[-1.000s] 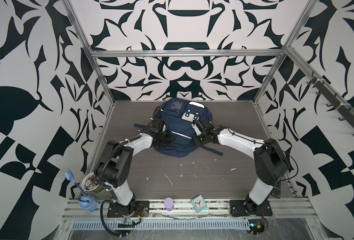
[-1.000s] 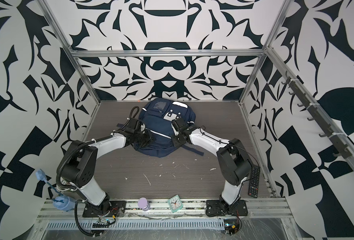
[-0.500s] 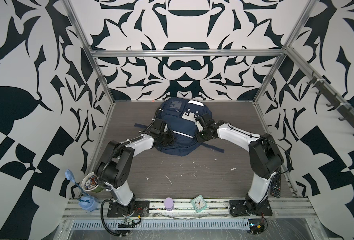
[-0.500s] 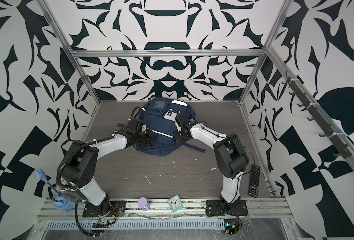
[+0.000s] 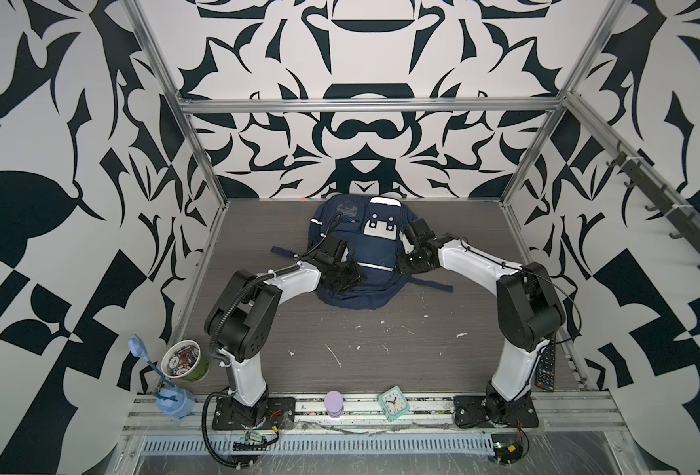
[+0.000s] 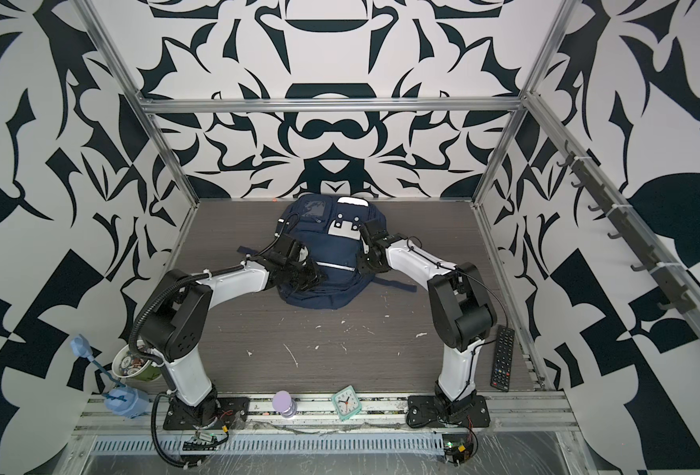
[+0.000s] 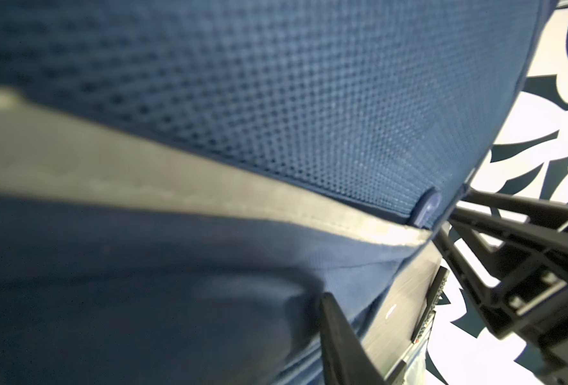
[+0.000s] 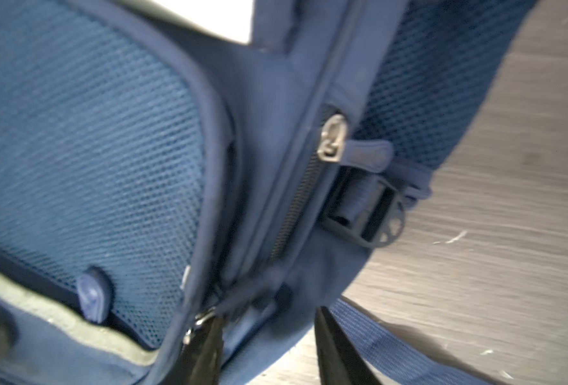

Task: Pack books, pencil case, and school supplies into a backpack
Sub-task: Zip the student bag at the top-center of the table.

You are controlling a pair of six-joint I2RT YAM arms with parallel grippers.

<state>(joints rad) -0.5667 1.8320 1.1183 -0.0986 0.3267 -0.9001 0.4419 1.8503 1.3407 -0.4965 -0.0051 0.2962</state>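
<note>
The navy backpack (image 5: pixel 370 253) (image 6: pixel 333 251) lies flat at the back middle of the table, white patches up. My left gripper (image 5: pixel 345 276) is pressed against its near left side. The left wrist view is filled with mesh, a silver strip (image 7: pixel 209 186) and one black finger (image 7: pixel 339 340); the other finger is hidden. My right gripper (image 5: pixel 404 246) (image 8: pixel 269 353) is at the pack's right side, open, both fingers (image 8: pixel 337 350) apart with the pack's edge fabric loose between them, near a zip pull (image 8: pixel 332 140). Books, pencil case and school supplies are out of view.
A backpack strap (image 5: pixel 430 283) trails right across the table. A black remote (image 5: pixel 545 366) lies by the right arm's base. A teal clock (image 5: pixel 393 402) and a lilac object (image 5: pixel 334 404) sit on the front rail. A cup (image 5: pixel 183 364) stands front left.
The backpack is still in about the same place with both arms at its sides. The right gripper has moved up along the pack's right side, and its fingers now stand apart.
</note>
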